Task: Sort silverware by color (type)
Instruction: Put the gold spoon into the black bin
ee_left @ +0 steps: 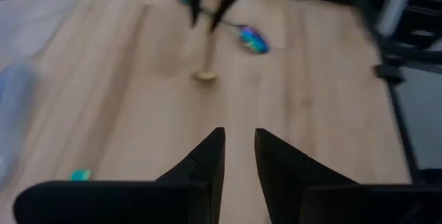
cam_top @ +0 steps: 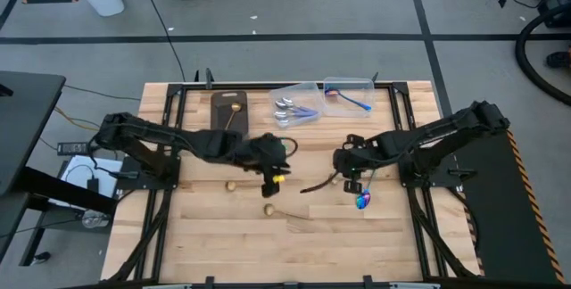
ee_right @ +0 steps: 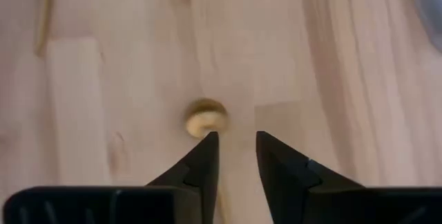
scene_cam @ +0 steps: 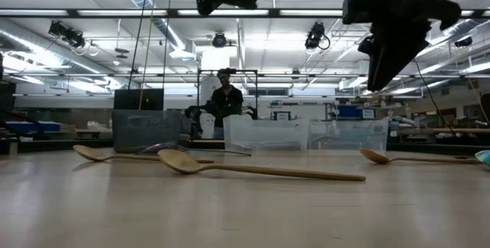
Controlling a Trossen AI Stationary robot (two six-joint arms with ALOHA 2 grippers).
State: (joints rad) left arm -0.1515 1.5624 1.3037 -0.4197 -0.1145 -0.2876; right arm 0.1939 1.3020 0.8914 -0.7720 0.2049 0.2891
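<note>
One gold spoon (ee_right: 206, 122) before right jaws.

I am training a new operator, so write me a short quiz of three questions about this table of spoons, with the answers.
1. True or false: a gold spoon lies on the dark tray.
2. Where are the silver spoons? A: in a clear container. B: on the dark tray. C: on the bare table.
3. In the right wrist view, what lies on the wood just past the fingertips of the right hand?

Key: 1 true. 2 A. 3 the rounded gold bowl of a spoon. Nothing is between the fingers.
</note>
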